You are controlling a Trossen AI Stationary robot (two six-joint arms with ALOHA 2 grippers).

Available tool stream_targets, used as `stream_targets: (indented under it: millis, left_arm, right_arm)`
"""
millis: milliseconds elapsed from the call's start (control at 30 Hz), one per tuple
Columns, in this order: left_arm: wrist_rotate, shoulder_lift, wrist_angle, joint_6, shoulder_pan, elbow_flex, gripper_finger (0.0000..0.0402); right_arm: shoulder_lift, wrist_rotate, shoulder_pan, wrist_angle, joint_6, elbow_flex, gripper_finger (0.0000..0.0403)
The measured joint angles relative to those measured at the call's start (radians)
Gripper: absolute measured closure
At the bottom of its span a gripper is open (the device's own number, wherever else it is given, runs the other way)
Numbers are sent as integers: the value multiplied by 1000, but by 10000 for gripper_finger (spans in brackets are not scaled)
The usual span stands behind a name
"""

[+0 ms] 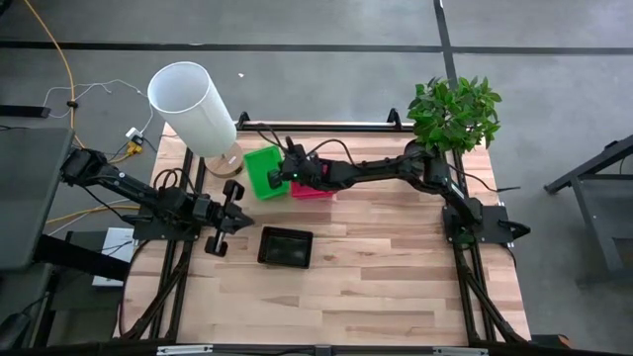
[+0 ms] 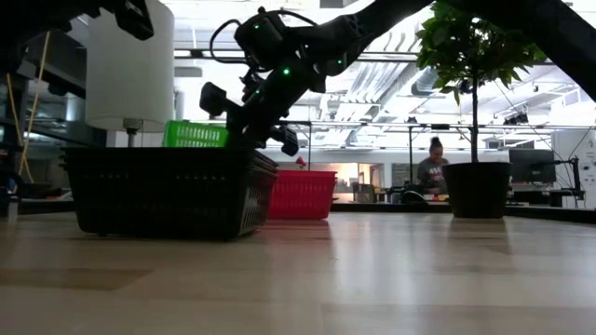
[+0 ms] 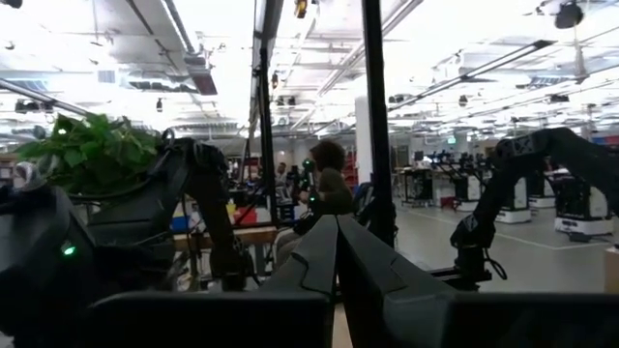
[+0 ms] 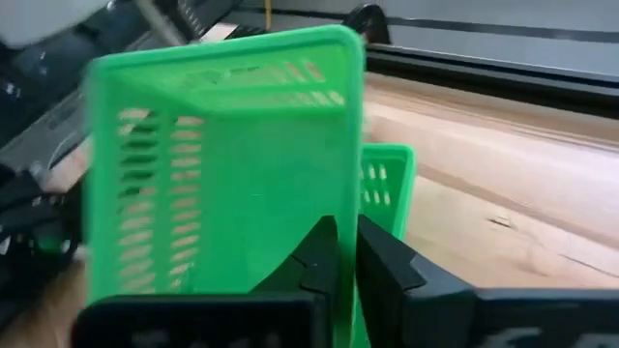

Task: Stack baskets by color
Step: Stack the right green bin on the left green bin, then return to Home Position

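Observation:
My right gripper reaches from the table's right to the far left and is shut on a bright green basket, which tilts with its inside toward the wrist camera. A second green basket lies just under it. In the high view the green baskets stand beside a pink basket, and a black basket sits nearer the table's middle. My left gripper waits shut at the left, above the table. My right gripper pinches one side wall of the green basket near its rim, with one finger inside the basket and one outside. The fingers slant down from the table's right. The basket is tilted over the second green basket; whether its lower edge rests there I cannot tell.
A tall white cylinder stands close behind the green baskets at the far left. A potted plant stands at the far right corner. The near half of the wooden table is bare wood. A person sits in the room beyond.

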Motion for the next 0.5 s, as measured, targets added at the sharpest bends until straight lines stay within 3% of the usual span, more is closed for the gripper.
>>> stream_targets:
  millis: [367, 500]
  left_arm:
    - [-10, 0, 0, 0, 0, 0, 401]
    - [-10, 0, 0, 0, 0, 0, 401]
  right_arm:
    - [-43, -33, -2, -21, -244, -2, 233]
    - [-108, -27, 1, -139, -411, -2, 198]
